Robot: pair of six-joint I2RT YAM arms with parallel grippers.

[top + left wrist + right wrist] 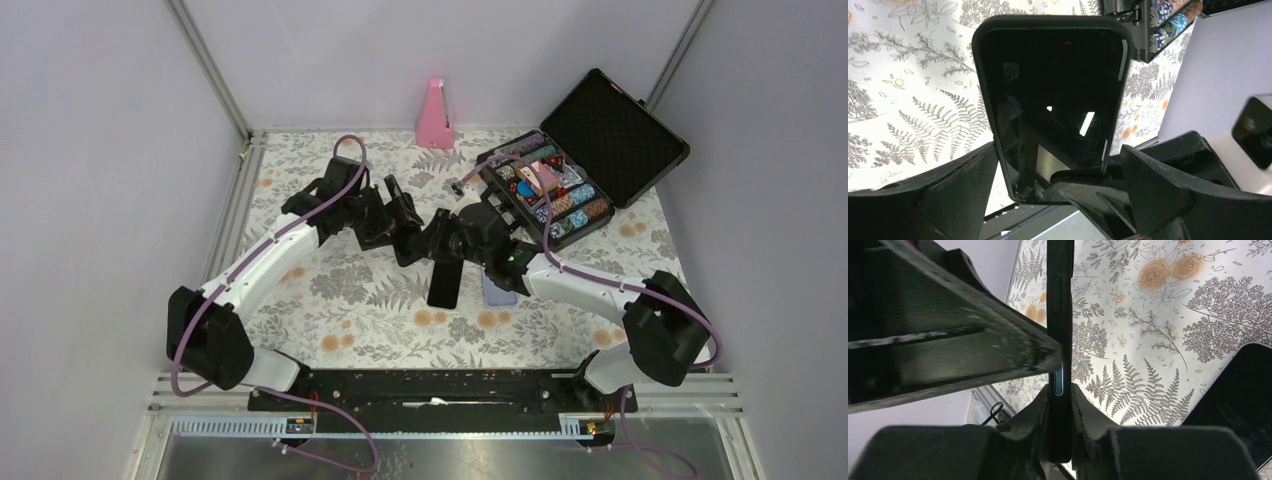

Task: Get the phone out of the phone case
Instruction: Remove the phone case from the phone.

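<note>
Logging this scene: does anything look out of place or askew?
Nothing spilled or broken. Only the case stands on end, pinched by the right gripper; the phone is still inside it.

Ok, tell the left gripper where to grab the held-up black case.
Probably the long side edges near its lower end, coming face-on: the black case stands upright, broad face toward the left gripper, whose open fingers straddle its width.

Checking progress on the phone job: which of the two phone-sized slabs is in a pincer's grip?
The black one, clamped edge-on in the right pincer; the lavender one lies flat on the table.
</note>
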